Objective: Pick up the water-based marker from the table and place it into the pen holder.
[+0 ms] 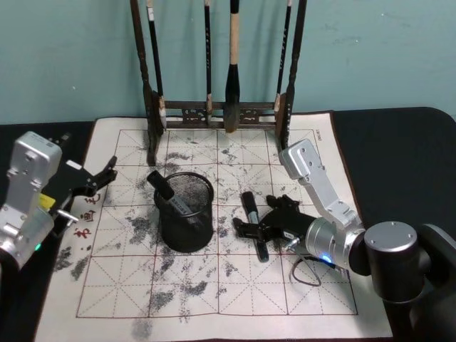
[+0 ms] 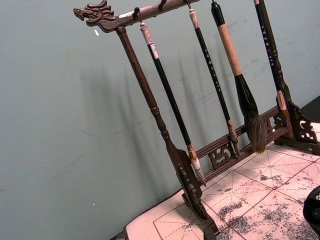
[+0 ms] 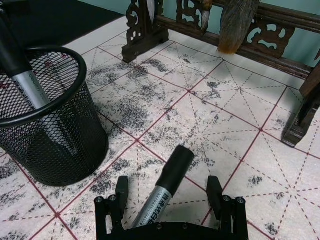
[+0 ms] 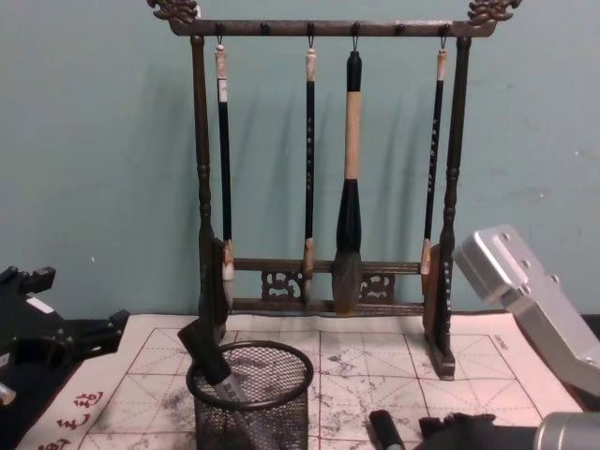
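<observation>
The water-based marker (image 1: 255,226) (image 3: 166,186), a grey barrel with a black cap, lies flat on the white practice mat (image 1: 214,292) (image 3: 210,120) with its red grid lines and grey ink blots. Its cap points toward the back of the table, and in the chest view its cap end (image 4: 383,429) shows low down. It sits just to the right of the pen holder (image 1: 187,231) (image 3: 55,150) (image 4: 258,412), a black wire-mesh cylindrical cup with a thick round rim, and does not touch it.

The right gripper (image 1: 261,222) (image 3: 168,189) is low over the mat with its two black fingers (image 3: 121,192) spread wide, one on each side of the barrel. Neither finger touches the barrel, so the marker is not held.

A second marker (image 1: 168,194) (image 3: 22,70) (image 4: 208,352) of the same kind leans inside the mesh cup, its black cap poking above the rim on the left.

Behind the cup stands a tall dark wooden brush rack (image 1: 214,112) (image 2: 150,107) (image 3: 270,37) (image 4: 323,281) with carved ends, four calligraphy brushes hanging from its top bar before a teal wall (image 4: 94,141).

The left gripper (image 1: 108,172) (image 4: 98,333) hangs over the mat's left edge, well apart from the cup, its forked tips spread wide and empty
</observation>
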